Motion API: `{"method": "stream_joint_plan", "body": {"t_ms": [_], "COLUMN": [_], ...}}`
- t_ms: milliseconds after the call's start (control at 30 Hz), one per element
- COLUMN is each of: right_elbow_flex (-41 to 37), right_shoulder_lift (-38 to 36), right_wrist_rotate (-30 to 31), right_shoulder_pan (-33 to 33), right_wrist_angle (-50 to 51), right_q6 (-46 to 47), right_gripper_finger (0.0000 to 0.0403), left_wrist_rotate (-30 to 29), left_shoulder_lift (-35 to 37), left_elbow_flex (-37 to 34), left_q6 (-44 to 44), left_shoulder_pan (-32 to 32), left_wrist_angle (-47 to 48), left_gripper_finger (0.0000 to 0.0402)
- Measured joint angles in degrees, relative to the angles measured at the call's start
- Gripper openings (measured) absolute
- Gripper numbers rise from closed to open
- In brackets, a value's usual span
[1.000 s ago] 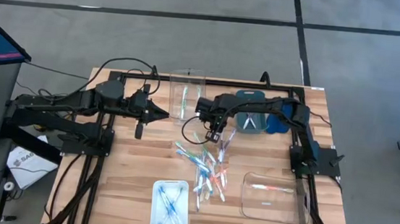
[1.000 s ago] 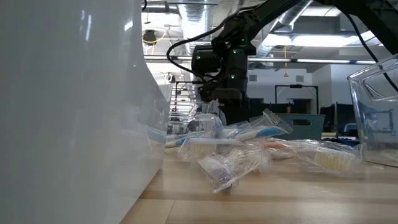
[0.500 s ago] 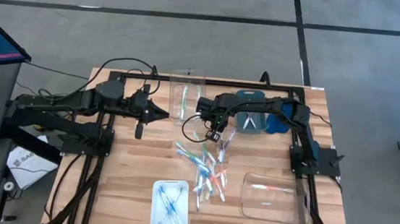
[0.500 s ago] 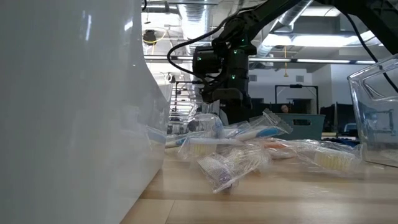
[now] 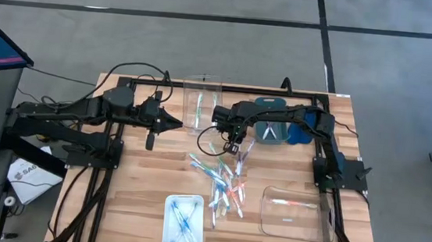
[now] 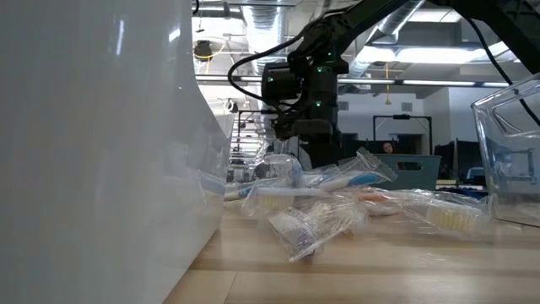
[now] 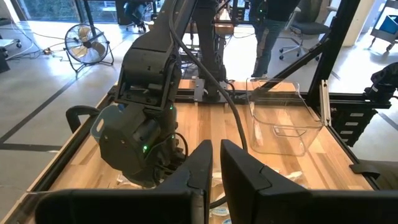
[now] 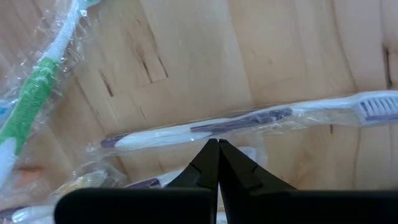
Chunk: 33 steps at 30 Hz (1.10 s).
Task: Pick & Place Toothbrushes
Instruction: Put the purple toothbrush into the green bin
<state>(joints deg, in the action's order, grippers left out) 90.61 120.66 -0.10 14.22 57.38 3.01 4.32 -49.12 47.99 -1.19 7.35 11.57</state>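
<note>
Two fingers of my right gripper (image 8: 217, 144) are pressed fully together, their tips hovering just over a wrapped white-and-purple toothbrush (image 8: 249, 121) lying across the wooden table (image 5: 140, 177); I think they hold nothing, though contact is hard to judge. Beside it lies a green-handled toothbrush (image 8: 34, 99). From above, that gripper (image 5: 232, 147) sits at the far end of the scattered pile of toothbrushes (image 5: 222, 183). My left gripper (image 5: 178, 124) waits near the left edge, fingers nearly closed and empty.

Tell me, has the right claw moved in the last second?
Yes, slightly: the right gripper shifted sideways just over the toothbrushes on the table.
</note>
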Motion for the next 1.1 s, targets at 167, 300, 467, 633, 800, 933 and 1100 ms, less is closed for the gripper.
{"method": "stream_joint_plan", "body": {"t_ms": [167,300,467,633,800,933,1100], "right_elbow_flex": [0.9,2.0,2.0,2.0,0.6,0.1,0.1], "right_shoulder_lift": [0.0,0.0,0.0,-0.1,-0.1,-0.1,-0.1], "right_wrist_rotate": [0.2,0.2,0.4,0.3,0.3,0.3,0.2], "right_shoulder_pan": [-0.4,-1.2,-2.4,-3.2,-3.7,-4.1,-4.0], "right_wrist_angle": [-0.5,-0.9,-0.3,-0.3,1.2,0.4,-2.7], "right_q6": [-1.0,-2.2,-3.9,-4.5,-4.7,-5.0,-4.1], "right_gripper_finger": [0.0,0.0,0.0,0.0,0.0,0.0,0.0], "left_wrist_rotate": [0.0,0.0,0.0,0.0,0.0,0.0,0.0], "left_shoulder_lift": [0.0,0.0,0.0,0.0,0.0,0.0,0.0], "left_elbow_flex": [0.0,0.0,0.0,0.0,0.0,0.0,0.0], "left_q6": [0.0,0.0,0.0,0.0,0.0,0.0,0.2], "left_shoulder_pan": [0.0,0.0,0.0,0.0,0.0,0.0,0.0], "left_wrist_angle": [0.0,0.0,0.0,0.0,0.0,0.0,0.0], "left_gripper_finger": [0.0025,0.0025,0.0025,0.0025,0.0025,0.0025,0.0025]}}
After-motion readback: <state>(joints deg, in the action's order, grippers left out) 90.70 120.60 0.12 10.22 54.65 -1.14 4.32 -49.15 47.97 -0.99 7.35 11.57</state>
